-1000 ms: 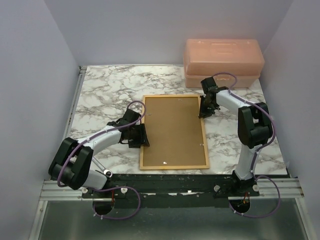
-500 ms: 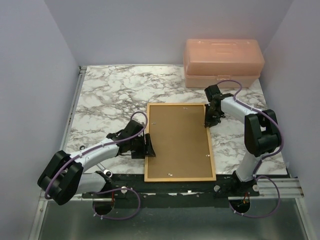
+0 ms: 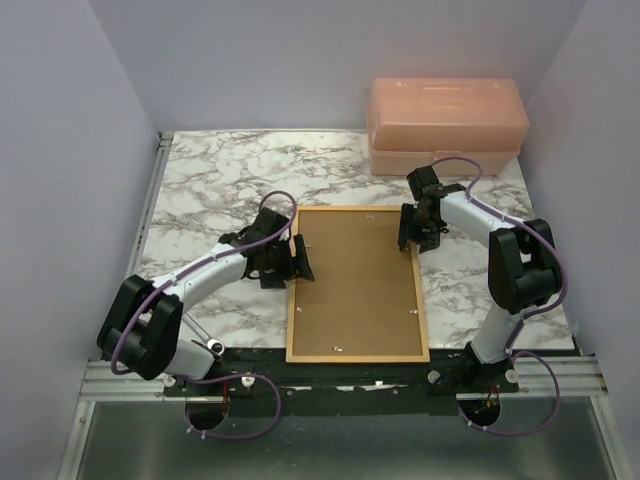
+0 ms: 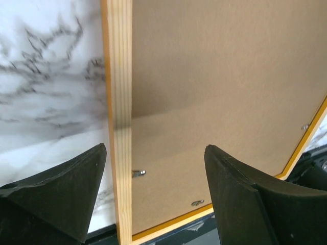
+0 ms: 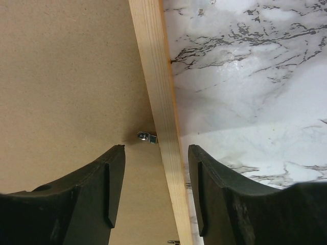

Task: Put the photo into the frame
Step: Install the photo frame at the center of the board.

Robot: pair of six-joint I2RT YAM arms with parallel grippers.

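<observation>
The orange wooden frame [image 3: 292, 320] lies face down on the marble table, its plain brown backing board [image 3: 355, 285] facing up. The photo is hidden. My left gripper [image 3: 298, 262] stands open astride the frame's left rail [image 4: 118, 102], one finger over the marble and the other over the board [image 4: 214, 76], gripping nothing. Over the far end of the right rail [image 5: 156, 76], my right gripper [image 3: 410, 232] is open too. One of its fingers stands on each side of the rail, with a gap on both sides.
A pink translucent box [image 3: 446, 125] stands at the back right, just behind the right arm. Small metal tabs [image 5: 147, 137] [image 4: 138, 173] sit along the inner edges of the rails. The frame's near end reaches the table's front edge [image 3: 350, 362]. Walls close in left, right and behind.
The frame slid toward the table's near edge and a little to the right. Both grippers then opened off its rails. The left gripper moved farther up the left rail.
</observation>
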